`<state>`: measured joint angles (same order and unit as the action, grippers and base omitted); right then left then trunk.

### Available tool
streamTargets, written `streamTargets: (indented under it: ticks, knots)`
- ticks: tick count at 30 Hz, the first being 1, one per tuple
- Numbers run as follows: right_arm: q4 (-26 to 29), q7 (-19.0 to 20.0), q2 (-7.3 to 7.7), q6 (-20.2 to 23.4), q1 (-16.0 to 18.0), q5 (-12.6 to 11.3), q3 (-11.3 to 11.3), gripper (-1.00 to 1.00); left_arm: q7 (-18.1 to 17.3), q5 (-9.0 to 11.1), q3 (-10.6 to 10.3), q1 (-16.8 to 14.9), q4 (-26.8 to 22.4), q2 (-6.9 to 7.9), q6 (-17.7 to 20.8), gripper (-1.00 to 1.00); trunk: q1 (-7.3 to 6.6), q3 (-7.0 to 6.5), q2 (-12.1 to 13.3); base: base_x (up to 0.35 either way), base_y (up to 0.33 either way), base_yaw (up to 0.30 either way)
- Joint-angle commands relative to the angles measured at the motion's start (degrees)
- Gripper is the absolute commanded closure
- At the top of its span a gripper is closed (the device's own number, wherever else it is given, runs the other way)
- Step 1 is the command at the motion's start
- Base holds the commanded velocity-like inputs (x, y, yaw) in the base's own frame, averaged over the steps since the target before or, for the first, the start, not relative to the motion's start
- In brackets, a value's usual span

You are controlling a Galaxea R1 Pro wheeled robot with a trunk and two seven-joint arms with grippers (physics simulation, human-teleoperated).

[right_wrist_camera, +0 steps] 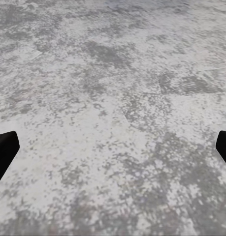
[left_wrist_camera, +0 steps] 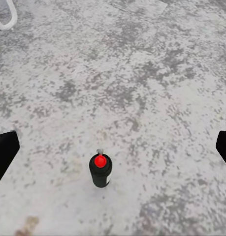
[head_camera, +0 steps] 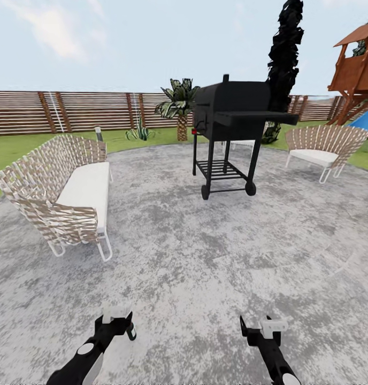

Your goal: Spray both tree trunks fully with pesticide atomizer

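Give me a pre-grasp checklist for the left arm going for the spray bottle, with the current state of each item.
1. Spray bottle in the left wrist view: ok, it stands on the paved floor.
2. Bottle upright: ok, red top faces the camera.
3. Left gripper open: ok, fingers wide apart, nothing between them.
4. Bottle centred between the fingers: roughly ok, slightly toward one side.
5. Right gripper free: ok, open over bare floor.
6. Height above the bottle: cannot tell.
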<state>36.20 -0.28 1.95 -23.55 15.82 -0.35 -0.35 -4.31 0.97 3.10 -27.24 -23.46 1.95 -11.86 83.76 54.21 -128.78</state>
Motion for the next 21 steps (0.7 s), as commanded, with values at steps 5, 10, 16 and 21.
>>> streamTargets:
  ticks: [5, 10, 16, 21]
  knots:
    - [0.01, -0.02, 0.00, 0.00, 0.00, 0.00, 0.06, -1.00, 0.00, 0.00, -0.02, 0.00, -0.01, -0.09, 0.00, -1.00, 1.10, 0.91, -2.02, 0.000, 0.000, 0.000]
    - [0.01, -0.05, -0.01, 0.00, 0.00, 0.00, 0.03, -1.00, 0.00, -0.02, 0.02, 0.00, -0.01, -0.10, 0.00, -1.00, 2.20, 1.83, -4.03, 0.000, 0.000, 0.000]
    - [0.01, -0.04, -0.01, 0.00, 0.00, 0.00, 0.00, -1.00, -0.02, -0.01, 0.03, 0.00, -0.01, -0.10, 0.00, -1.00, 3.52, 3.24, -6.43, 0.000, 0.000, 0.000]
    - [0.01, -0.05, 0.00, 0.00, 0.00, 0.00, -0.03, -1.00, 0.00, 0.00, 0.05, 0.00, -0.01, -0.10, 0.00, -1.00, 4.62, 4.57, -8.44, 0.000, 0.000, 0.000]
